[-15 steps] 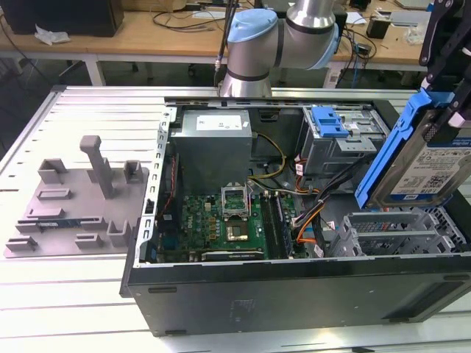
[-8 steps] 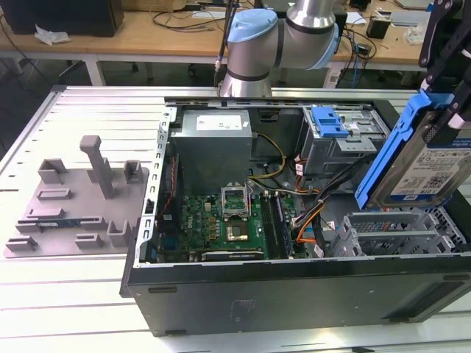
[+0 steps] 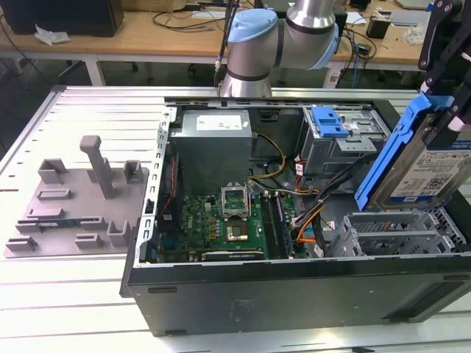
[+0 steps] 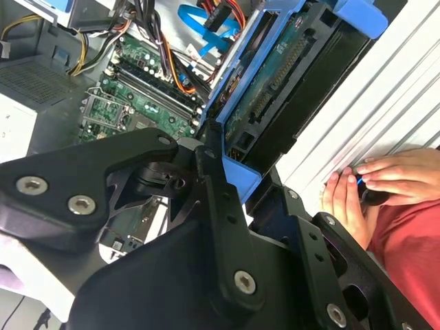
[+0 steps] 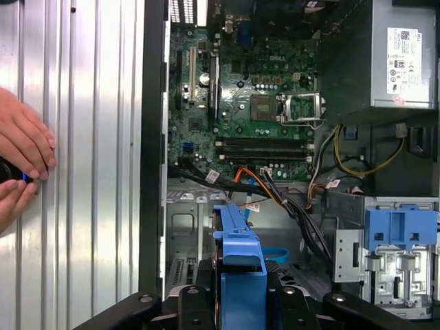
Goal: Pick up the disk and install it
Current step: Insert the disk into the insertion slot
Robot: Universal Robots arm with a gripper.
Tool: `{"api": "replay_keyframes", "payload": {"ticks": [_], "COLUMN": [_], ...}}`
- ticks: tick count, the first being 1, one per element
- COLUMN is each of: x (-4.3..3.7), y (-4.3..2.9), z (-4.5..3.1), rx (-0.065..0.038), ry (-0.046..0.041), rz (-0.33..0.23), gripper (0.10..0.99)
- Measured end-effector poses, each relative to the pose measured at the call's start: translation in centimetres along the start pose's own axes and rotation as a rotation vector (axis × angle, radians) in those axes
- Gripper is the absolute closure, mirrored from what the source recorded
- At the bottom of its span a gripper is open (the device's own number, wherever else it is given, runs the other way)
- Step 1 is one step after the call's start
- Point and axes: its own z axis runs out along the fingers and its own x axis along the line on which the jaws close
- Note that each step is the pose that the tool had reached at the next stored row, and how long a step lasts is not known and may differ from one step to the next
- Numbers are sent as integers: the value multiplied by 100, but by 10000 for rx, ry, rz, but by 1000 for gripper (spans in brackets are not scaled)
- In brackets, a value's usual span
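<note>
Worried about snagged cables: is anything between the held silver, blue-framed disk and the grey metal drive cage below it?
Nothing visible does. The gripper holds the disk above the cage with no object between them; the orange and black cables lie beside the cage, toward the exterior view's left.

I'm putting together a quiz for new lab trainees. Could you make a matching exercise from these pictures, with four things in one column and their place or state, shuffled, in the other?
Things:
1. the disk
2. motherboard
3. grey plastic fixture
4. power supply box

Places or states:
A. on the table, outside the computer case, at the exterior view's left
B. gripped in the robot's hand, tilted over the case
C. green, flat on the case floor
D. grey metal with a white label, inside the case

Pairs: 1-B, 2-C, 3-A, 4-D
</note>
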Motion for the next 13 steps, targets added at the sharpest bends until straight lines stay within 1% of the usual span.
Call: {"api": "replay_keyframes", "payload": {"ticks": [13], "x": [50], "y": [-12], "z": [52], "rx": [-2], "ry": [3], "rz": [-42], "gripper": [718]}}
